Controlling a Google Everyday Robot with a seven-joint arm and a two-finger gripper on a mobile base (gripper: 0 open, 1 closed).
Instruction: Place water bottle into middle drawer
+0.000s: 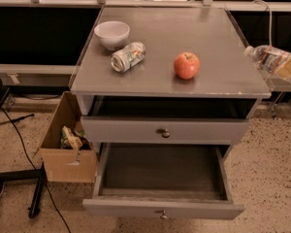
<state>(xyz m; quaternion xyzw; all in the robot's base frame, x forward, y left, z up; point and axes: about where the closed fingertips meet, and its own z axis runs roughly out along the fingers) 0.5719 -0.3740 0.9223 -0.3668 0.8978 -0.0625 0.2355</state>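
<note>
The water bottle (pixel 263 56) is a small clear bottle with a white cap and a reddish-banded label. It hangs in the air just off the right edge of the cabinet top, cap pointing left. My gripper (pixel 288 65) enters at the right frame edge and is shut on the bottle's base end; most of it is out of view. The middle drawer (pixel 160 173) is pulled wide open low at the front, with a dark floor and nothing in it. Its thin front strip carries a small knob (pixel 162 214).
On the grey cabinet top (pixel 203 30) stand a white bowl (pixel 112 34), a silver-and-green can (pixel 128 57) on its side and a red apple (pixel 186 65). A taller-fronted drawer (pixel 164 130) above is shut. A cardboard box (pixel 68 142) and cables sit on the floor at left.
</note>
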